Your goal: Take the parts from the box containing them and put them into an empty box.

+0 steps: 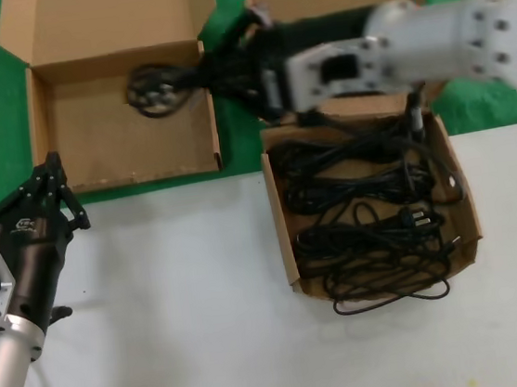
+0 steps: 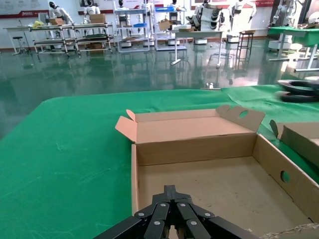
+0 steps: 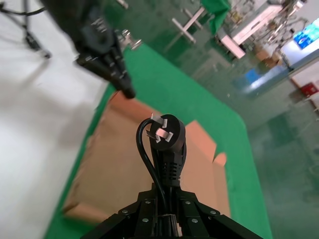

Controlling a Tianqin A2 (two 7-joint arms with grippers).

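The tabletop (image 1: 163,335) is white near the robot, green cloth beyond. On the green, the wider empty box (image 1: 120,125) lies open with bare brown cardboard inside. The squarish box (image 1: 462,217) beside it holds tangled black cords (image 1: 365,228). Over the empty box, the right pincer (image 1: 194,79) grips one coiled cord (image 1: 155,88) just below its pronged plug (image 3: 167,132). The left pincer (image 1: 51,175) waits near that box's front wall, fingers together, holding nothing.

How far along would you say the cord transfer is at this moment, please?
Done: nothing rests in the wide brown cardboard box yet. In hand: the right gripper carries one black power cord with a pronged plug over it. Left: a pile of black cords fills the squarish cardboard box. The left gripper waits nearby.
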